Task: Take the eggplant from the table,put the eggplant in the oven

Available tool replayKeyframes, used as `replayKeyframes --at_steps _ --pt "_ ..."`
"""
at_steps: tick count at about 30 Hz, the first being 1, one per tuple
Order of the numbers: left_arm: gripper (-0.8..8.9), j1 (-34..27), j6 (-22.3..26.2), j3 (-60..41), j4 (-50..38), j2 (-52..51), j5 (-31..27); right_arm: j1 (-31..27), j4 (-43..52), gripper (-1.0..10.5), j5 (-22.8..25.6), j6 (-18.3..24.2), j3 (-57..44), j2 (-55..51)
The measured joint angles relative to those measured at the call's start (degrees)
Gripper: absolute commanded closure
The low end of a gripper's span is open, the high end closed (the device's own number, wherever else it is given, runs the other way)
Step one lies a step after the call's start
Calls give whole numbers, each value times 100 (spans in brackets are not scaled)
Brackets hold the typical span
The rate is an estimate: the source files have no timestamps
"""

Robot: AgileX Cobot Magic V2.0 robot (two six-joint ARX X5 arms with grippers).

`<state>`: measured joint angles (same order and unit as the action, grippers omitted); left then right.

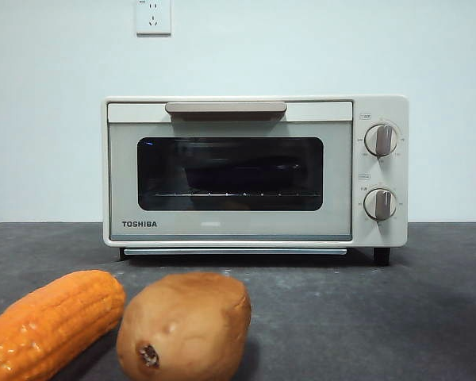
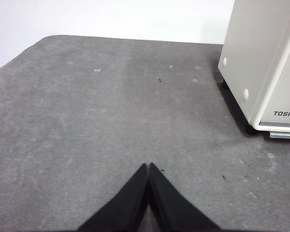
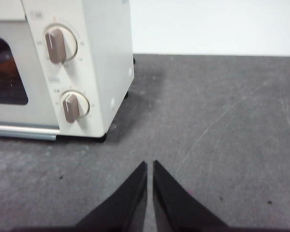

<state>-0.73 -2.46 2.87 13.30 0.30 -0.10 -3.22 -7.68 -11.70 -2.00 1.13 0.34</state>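
The cream-white Toshiba oven (image 1: 254,171) stands at the back of the dark grey table (image 1: 365,317) with its glass door closed. Behind the glass a dark long shape (image 1: 238,173) lies dimly on the wire rack; I cannot tell whether it is the eggplant. No eggplant shows anywhere on the table. My left gripper (image 2: 149,167) hovers shut and empty over bare table, off the oven's (image 2: 266,63) left side. Off the oven's (image 3: 82,63) right side, by the knobs, my right gripper (image 3: 150,164) is shut on nothing. Neither arm appears in the front view.
An orange corn cob (image 1: 51,321) and a brown potato (image 1: 184,327) lie close to the front camera at the left. A wall socket (image 1: 153,16) sits on the white wall behind the oven.
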Motion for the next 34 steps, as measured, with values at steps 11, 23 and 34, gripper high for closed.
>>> replayKeyframes --at_steps 11,23,34 --pt "809 0 2 0 0 0 0 0 240 943 0 -2 -4 0" --pt "809 0 2 0 0 0 2 0 245 943 0 -2 -4 0" --pt "809 0 2 0 0 0 0 0 247 943 0 -2 -4 0"
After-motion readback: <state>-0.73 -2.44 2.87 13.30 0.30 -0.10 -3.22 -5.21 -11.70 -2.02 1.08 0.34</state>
